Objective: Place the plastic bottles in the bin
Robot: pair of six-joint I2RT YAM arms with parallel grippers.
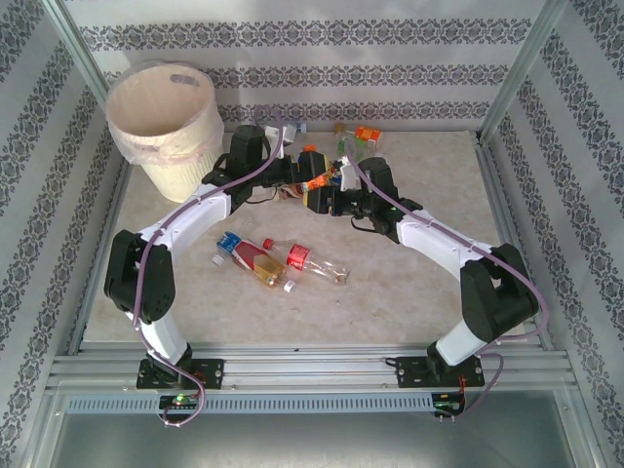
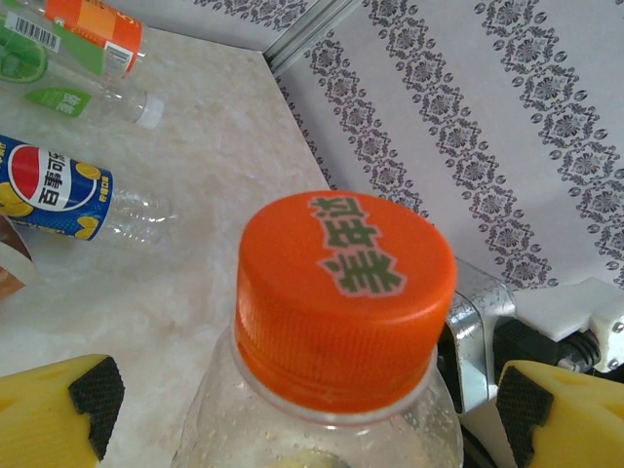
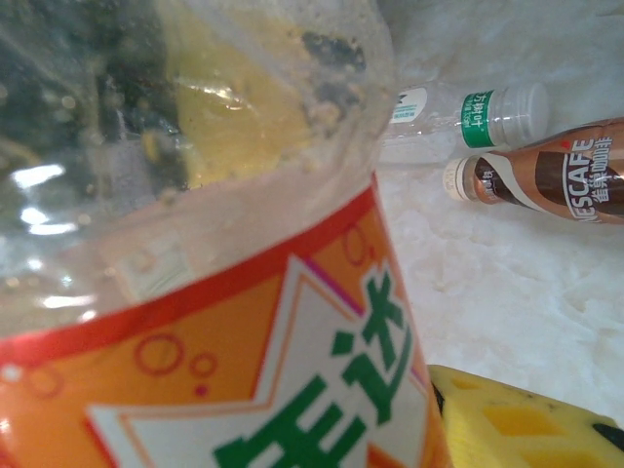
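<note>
A clear bottle with an orange cap (image 2: 346,292) and an orange label (image 3: 244,390) is held up over the table's middle (image 1: 317,178). My right gripper (image 1: 338,200) is shut on its labelled body, with one yellow finger (image 3: 526,419) showing beside the label. My left gripper (image 2: 312,405) is open around the bottle's neck, its pads (image 2: 96,390) clear of the plastic on both sides. The cream bin (image 1: 166,122) with its pinkish liner stands at the far left corner. More plastic bottles (image 1: 278,261) lie in front of the arms.
Behind the grippers lie a Pepsi bottle (image 2: 58,190), an orange-labelled one (image 2: 93,24), a green-labelled one (image 3: 478,112) and a brown Nescafe bottle (image 3: 546,180). Patterned walls with metal posts (image 1: 517,68) close in the table on three sides.
</note>
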